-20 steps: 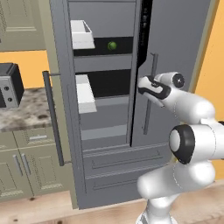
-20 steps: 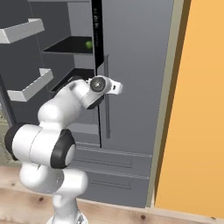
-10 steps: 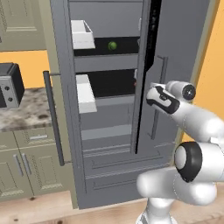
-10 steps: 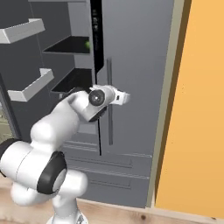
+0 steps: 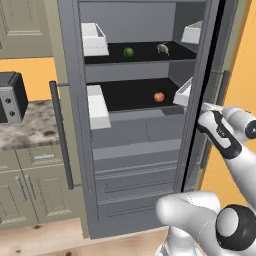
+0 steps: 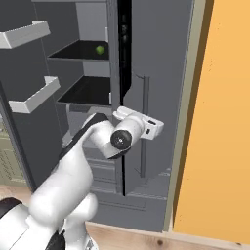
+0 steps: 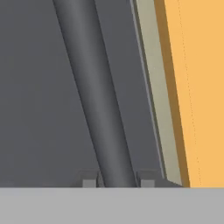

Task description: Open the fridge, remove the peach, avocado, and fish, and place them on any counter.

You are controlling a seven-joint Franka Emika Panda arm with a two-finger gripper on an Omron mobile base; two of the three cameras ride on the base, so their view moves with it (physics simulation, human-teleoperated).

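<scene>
The fridge point(image 5: 125, 150) stands with both doors swung out. On its upper black shelf lie the dark-green avocado point(image 5: 129, 51) and the grey fish point(image 5: 162, 48). The red-orange peach point(image 5: 159, 97) sits on the shelf below. The avocado point(image 6: 100, 49) also shows from the right side. My gripper point(image 6: 155, 128) is at the right door's vertical bar handle point(image 6: 144, 112), shut on it. In the hand view the handle point(image 7: 100, 100) runs between my fingertips point(image 7: 89, 182). The counter point(image 5: 25, 132) lies to the left of the fridge.
A dark appliance point(image 5: 10, 97) stands on the counter. The open left door and its long handle point(image 5: 59, 135) jut toward me, with white bins point(image 5: 97, 105) on its inner side. Beige cabinets point(image 5: 30, 185) sit below. An orange wall point(image 6: 219, 122) is on the right.
The gripper has shut on the right door's handle. The right door has swung wider with the arm moving right, and the fish and peach have come into sight.
</scene>
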